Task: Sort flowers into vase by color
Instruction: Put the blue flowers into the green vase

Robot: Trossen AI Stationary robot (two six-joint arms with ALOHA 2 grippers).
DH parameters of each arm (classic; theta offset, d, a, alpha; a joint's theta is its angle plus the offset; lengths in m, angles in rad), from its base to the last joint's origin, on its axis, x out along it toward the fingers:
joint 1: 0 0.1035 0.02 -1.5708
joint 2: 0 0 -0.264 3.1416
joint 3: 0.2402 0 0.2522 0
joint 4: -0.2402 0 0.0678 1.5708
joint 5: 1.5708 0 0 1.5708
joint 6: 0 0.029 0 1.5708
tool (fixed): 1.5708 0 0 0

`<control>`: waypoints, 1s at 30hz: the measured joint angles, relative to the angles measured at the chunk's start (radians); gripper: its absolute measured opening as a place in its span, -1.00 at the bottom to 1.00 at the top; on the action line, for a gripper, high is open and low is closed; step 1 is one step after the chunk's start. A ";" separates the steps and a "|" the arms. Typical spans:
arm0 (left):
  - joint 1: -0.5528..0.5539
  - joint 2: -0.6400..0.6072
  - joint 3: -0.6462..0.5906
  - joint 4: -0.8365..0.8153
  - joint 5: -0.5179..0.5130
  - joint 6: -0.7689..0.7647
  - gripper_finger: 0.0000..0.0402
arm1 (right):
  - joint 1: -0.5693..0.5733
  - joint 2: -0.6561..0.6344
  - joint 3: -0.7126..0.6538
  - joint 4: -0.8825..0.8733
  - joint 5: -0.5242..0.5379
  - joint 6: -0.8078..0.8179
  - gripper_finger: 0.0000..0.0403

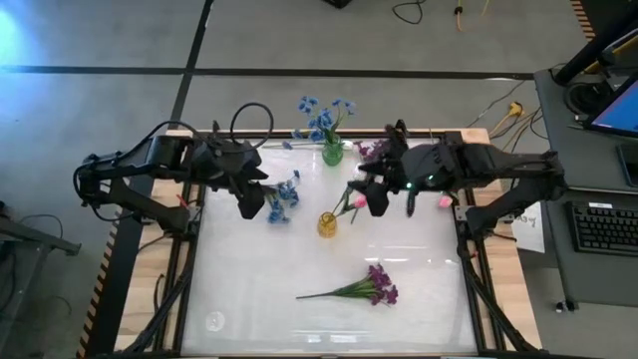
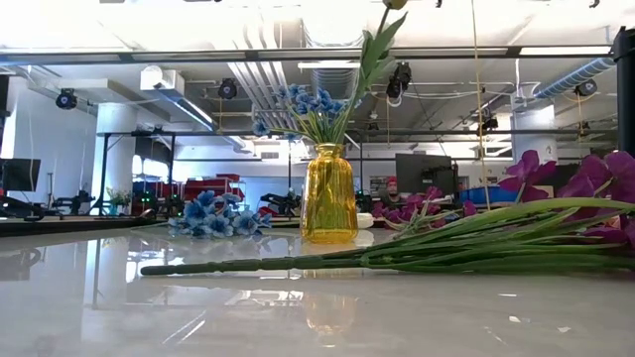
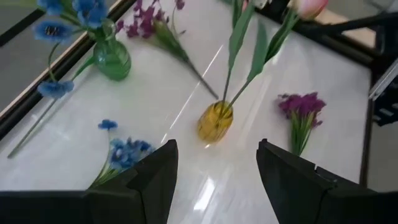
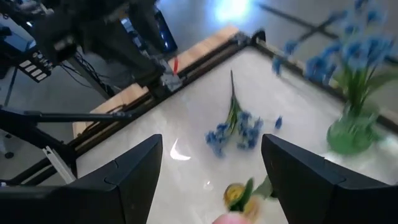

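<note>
Currently the left tool (image 1: 251,202) is hovering over the worktop (image 1: 249,289), fingers standing apart and holding nothing. Just beside it a blue sprig (image 1: 282,196) is lying flat. Further back, the green vase (image 1: 332,153) is holding blue flowers (image 1: 321,113). At centre the yellow vase (image 1: 327,224) is carrying a pink tulip (image 1: 356,198). Nearer the front edge a purple bunch (image 1: 374,286) is lying on its side. A second purple bunch (image 3: 149,22) is lying beside the green vase. The right tool (image 1: 392,202) is hanging right of the yellow vase, fingers spread; it is probably empty, though the tulip head is sitting very near.
</note>
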 joint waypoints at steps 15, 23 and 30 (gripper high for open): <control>0.010 0.152 0.000 0.024 0.002 0.306 0.03 | -0.178 -0.001 0.169 -0.132 0.001 -0.286 0.26; 0.065 0.283 -0.001 -0.097 0.002 0.659 0.03 | -0.271 -0.001 0.168 -0.162 -0.063 -0.407 0.25; 0.195 0.313 -0.056 -0.163 0.001 0.837 -0.02 | -0.363 -0.001 0.167 -0.163 -0.135 -0.524 0.24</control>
